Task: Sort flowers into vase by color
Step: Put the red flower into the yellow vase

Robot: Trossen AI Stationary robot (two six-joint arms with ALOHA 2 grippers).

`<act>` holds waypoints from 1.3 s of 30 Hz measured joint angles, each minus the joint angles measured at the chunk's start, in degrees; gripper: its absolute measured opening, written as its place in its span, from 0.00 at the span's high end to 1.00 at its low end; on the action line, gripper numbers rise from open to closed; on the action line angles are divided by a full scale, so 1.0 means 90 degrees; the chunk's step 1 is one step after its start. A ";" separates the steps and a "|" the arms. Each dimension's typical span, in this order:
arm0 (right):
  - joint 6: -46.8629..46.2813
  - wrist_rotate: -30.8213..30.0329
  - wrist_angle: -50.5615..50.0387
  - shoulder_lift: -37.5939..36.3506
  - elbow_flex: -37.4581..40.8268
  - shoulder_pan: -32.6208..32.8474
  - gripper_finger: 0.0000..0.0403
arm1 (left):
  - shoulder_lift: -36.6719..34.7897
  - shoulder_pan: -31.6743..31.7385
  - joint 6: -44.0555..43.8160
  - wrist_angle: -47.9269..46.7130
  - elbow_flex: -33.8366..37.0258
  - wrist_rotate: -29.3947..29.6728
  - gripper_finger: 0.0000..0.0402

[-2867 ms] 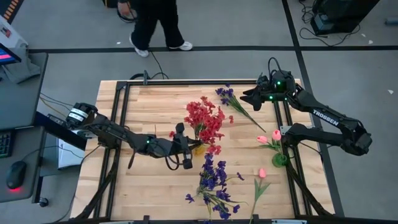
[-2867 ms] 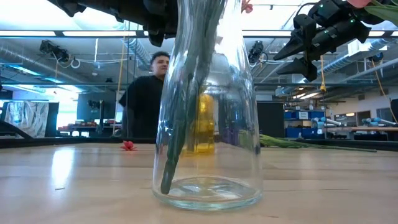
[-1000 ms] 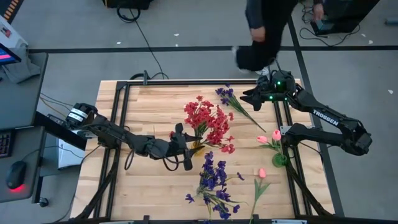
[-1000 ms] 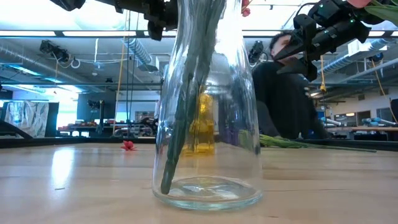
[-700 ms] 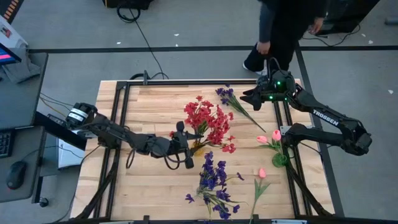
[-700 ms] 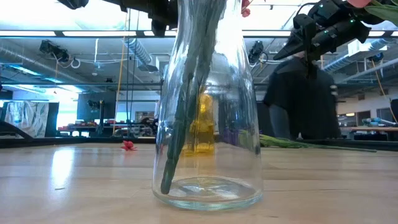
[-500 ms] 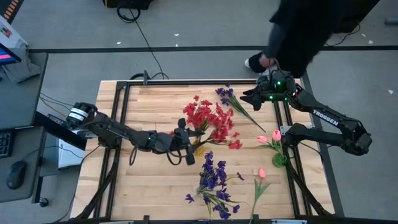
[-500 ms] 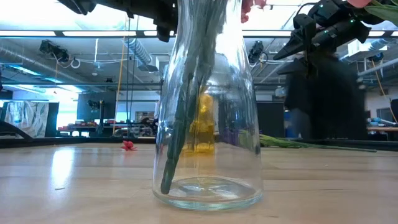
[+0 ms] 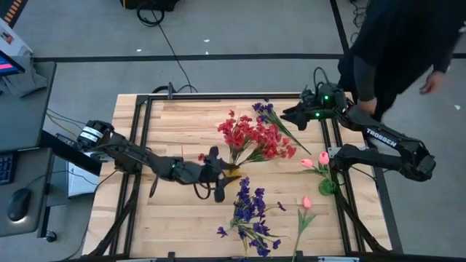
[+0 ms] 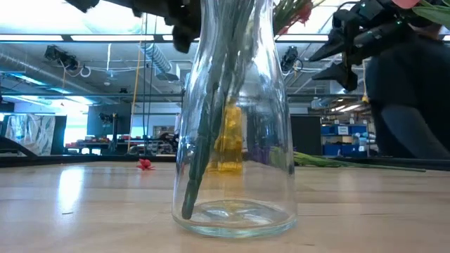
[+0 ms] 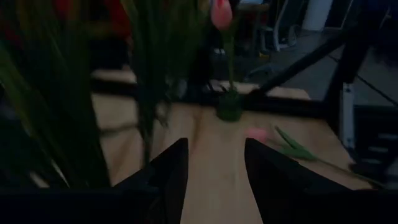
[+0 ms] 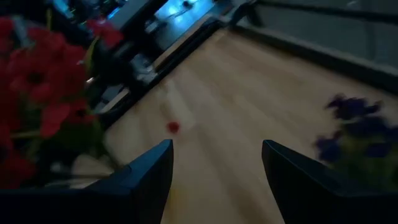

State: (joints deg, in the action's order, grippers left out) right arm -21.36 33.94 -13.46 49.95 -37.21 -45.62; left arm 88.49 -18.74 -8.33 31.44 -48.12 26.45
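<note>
The red flowers (image 9: 256, 138) stand in a yellow vase (image 9: 233, 173) at the table's middle, their bunch leaning toward the right edge. My left gripper (image 9: 222, 173) is level beside that vase, open, with nothing between its fingers (image 11: 214, 162); the green stems (image 11: 148, 93) rise next to one finger. Purple flowers (image 9: 251, 209) stand in a clear vase (image 10: 234, 176) near the front edge. Pink tulips (image 9: 317, 163) stand in a small green holder (image 9: 328, 187). My right gripper (image 9: 287, 116) hangs open, high over the far right. My left gripper has the outer side of one finger (image 11: 168, 168) right beside the red flowers' green stems (image 11: 149, 134), coming level from the table's left. I cannot tell whether it touches them. Nothing is between the fingers.
A loose purple sprig (image 9: 271, 116) lies at the far right under my right gripper. A loose pink tulip (image 9: 306, 207) lies near the front right. One red bloom (image 10: 145, 164) lies on the wood. A person in dark clothes (image 9: 393, 44) stands behind the far right corner.
The red bunch has tipped over toward the table's right edge, its blooms swinging right while the stems stay in the yellow vase. My left gripper has turned a little at the wrist beside the vase. The person has walked from the far middle to the far right.
</note>
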 joint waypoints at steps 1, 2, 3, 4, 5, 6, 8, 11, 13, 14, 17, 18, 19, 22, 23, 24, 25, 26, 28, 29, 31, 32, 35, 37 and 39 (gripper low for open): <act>-0.0079 0.0096 -0.0067 0.0000 0.0000 0.0095 0.38 | 0.0000 -0.0092 -0.0234 -0.0178 0.0000 0.0116 0.60; -0.0136 0.0180 -0.0159 0.0000 -0.0001 0.0280 0.39 | 0.0000 -0.0194 -0.0436 -0.0391 0.0000 0.0294 0.60; -0.0017 0.0192 -0.0320 0.0010 -0.0005 0.0587 0.41 | 0.0000 -0.0287 -0.0586 -0.0612 0.0000 0.0528 0.60; 0.0204 0.0012 -0.0557 0.0065 -0.0012 0.1019 0.43 | 0.0000 -0.0374 -0.0726 -0.0851 0.0000 0.0756 0.60; 0.0343 -0.0442 -0.0757 0.0166 0.0001 0.1500 0.46 | 0.0002 -0.0443 -0.0821 -0.1039 0.0000 0.0942 0.60; 0.0362 -0.0857 -0.0728 0.0301 0.0067 0.1941 0.48 | 0.0006 -0.0500 -0.0899 -0.1151 0.0002 0.1071 0.61; 0.0221 -0.1368 -0.0187 0.0544 0.0253 0.2450 0.53 | 0.0007 -0.0560 -0.0961 -0.1167 0.0002 0.1153 0.62; -0.0196 -0.1617 0.1039 0.0744 0.0396 0.2527 0.59 | 0.0007 -0.0588 -0.1248 -0.0964 0.0002 0.1154 0.64; -0.0302 -0.1407 0.1077 0.0847 0.0481 0.2402 0.60 | 0.0007 -0.0607 -0.1420 -0.0900 0.0002 0.1147 0.64; -0.0297 -0.1286 0.1088 0.0883 0.0482 0.2356 0.61 | 0.0007 -0.0629 -0.1483 -0.0929 0.0002 0.1147 0.65; -0.0363 -0.0951 0.1333 0.0825 0.0395 0.2401 0.62 | 0.0007 -0.0697 -0.1623 -0.1147 0.0002 0.1127 0.66; -0.0410 -0.0913 0.1423 0.0806 0.0391 0.2495 0.63 | 0.0007 -0.0723 -0.1645 -0.1219 0.0002 0.1107 0.66; -0.0418 -0.0930 0.1453 0.0786 0.0391 0.2580 0.63 | 0.0007 -0.0754 -0.1654 -0.1257 0.0002 0.1095 0.66; -0.0489 -0.1110 0.1500 0.0715 0.0396 0.2711 0.65 | 0.0007 -0.0859 -0.1785 -0.1344 0.0002 0.1091 0.66; -0.0539 -0.1100 0.1526 0.0709 0.0396 0.2722 0.66 | 0.0007 -0.0893 -0.1913 -0.1434 0.0002 0.1086 0.66; -0.0606 -0.1113 0.1562 0.0712 0.0396 0.2725 0.67 | 0.0007 -0.0922 -0.2030 -0.1519 0.0002 0.1071 0.66; -0.0664 -0.1122 0.1603 0.0714 0.0396 0.2751 0.67 | 0.0007 -0.0951 -0.2123 -0.1567 0.0002 0.1066 0.66; -0.0727 -0.1119 0.1649 0.0714 0.0396 0.2785 0.68 | 0.0007 -0.0975 -0.2156 -0.1601 0.0002 0.1064 0.66; -0.0819 -0.1118 0.1742 0.0714 0.0396 0.2853 0.68 | 0.0007 -0.1017 -0.2181 -0.1653 0.0002 0.1066 0.66; -0.0853 -0.1125 0.1766 0.0714 0.0396 0.2890 0.68 | 0.0007 -0.1028 -0.2193 -0.1694 0.0002 0.1065 0.66; -0.0986 -0.1148 0.1898 0.0716 0.0396 0.2988 0.69 | 0.0007 -0.1047 -0.2302 -0.1779 0.0002 0.1064 0.66; -0.1056 -0.1157 0.1984 0.0716 0.0396 0.3038 0.69 | 0.0007 -0.1047 -0.2366 -0.1810 0.0002 0.1064 0.66; -0.1316 -0.1222 0.2116 0.0714 0.0396 0.3227 0.69 | 0.0007 -0.1049 -0.2441 -0.1916 0.0002 0.1062 0.66; -0.1439 -0.1317 0.2233 0.0714 0.0396 0.3377 0.69 | 0.0007 -0.1049 -0.2443 -0.1954 0.0005 0.1062 0.66; -0.1581 -0.1412 0.2337 0.0714 0.0396 0.3514 0.69 | 0.0007 -0.1047 -0.2443 -0.1999 0.0002 0.1062 0.66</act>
State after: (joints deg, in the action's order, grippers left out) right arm -35.59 21.23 7.58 56.38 -33.65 -13.99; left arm 88.55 -28.16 -30.32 13.44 -48.10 36.01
